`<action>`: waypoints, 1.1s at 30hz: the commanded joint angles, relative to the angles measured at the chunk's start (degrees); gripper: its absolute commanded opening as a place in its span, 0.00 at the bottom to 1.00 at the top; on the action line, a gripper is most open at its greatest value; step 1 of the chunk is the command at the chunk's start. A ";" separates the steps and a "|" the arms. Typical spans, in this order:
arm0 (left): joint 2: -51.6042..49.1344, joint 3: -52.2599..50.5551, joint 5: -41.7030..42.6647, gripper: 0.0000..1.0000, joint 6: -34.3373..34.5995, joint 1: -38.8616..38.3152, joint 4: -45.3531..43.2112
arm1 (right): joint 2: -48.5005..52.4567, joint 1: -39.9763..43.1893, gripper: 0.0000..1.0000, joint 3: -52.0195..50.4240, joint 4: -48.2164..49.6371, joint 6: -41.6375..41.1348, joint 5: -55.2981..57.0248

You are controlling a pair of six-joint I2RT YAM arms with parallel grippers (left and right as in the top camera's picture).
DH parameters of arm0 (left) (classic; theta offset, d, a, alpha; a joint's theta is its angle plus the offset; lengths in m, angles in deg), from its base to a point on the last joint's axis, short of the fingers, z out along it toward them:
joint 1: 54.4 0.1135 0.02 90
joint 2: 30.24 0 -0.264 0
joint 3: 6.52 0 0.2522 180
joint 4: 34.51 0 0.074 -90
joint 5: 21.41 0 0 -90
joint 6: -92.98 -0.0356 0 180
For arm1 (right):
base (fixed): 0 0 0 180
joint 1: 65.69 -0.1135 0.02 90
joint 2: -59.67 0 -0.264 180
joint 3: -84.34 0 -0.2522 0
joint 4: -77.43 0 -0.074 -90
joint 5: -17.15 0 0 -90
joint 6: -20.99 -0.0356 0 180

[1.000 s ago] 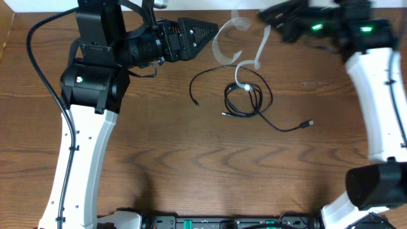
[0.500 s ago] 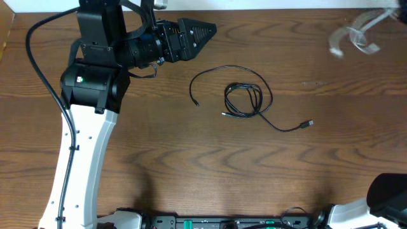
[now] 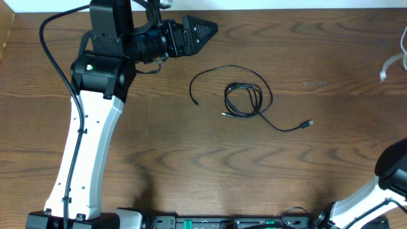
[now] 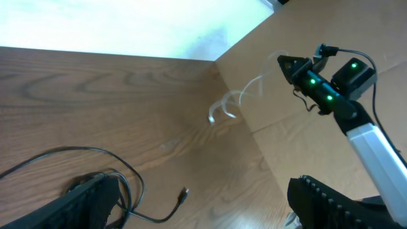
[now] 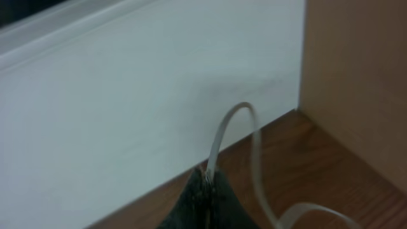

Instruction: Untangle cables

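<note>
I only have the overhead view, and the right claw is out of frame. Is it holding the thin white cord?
Observer: Yes, the right wrist view shows the right claw shut on the thin white cord.
Operator: Is it clear of the thin black cord?
Observer: Yes, the left wrist view shows it dangling in the air, apart from the black cord on the wooden table.
Operator: Left claw?
Observer: The left claw is open, holding nothing.

Thin black cable (image 3: 257, 102), pale white cable (image 5: 240, 105), brown wood-grain table (image 3: 191, 159), darker streaks.
</note>
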 commanded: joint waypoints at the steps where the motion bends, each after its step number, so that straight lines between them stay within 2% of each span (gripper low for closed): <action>1: 0.11 1.05 -0.35 0.90 -2.21 0.35 0.09 | 1.92 0.20 0.01 0.74 1.25 -3.54 6.01; 4: 0.11 1.05 -0.37 0.90 -2.64 0.35 0.13 | 3.65 0.35 0.01 0.74 0.46 -4.46 10.19; 12: 0.11 1.05 -0.52 0.90 -4.11 0.31 0.31 | 10.84 1.95 0.01 0.74 -3.19 -4.00 11.10; 13: 0.11 1.05 -0.52 0.90 -4.55 0.31 0.42 | 12.17 2.14 0.13 0.74 -3.98 -4.00 11.13; 14: 0.11 1.05 -0.52 0.90 -4.94 0.31 0.59 | 13.33 2.34 0.44 0.74 -4.79 -4.02 11.13; 15: 0.11 1.05 -0.55 0.90 -5.20 0.31 0.96 | 14.38 2.51 0.83 0.74 -5.86 -4.02 11.10; 16: 0.11 1.05 -0.55 0.90 -5.33 0.31 1.09 | 14.95 2.60 0.99 0.74 -6.88 -4.02 11.13; 24: -0.09 1.05 -2.03 0.90 -6.03 0.31 1.40 | 10.60 2.54 0.99 0.76 -12.74 -1.75 7.52; 27: -0.52 1.05 -2.05 0.90 -6.38 0.31 1.40 | 5.92 2.34 0.99 0.76 -15.63 -0.52 1.11; 33: -3.39 1.05 -4.85 0.89 -9.88 -1.03 3.13 | -3.19 0.33 0.99 0.76 -24.17 0.96 -19.34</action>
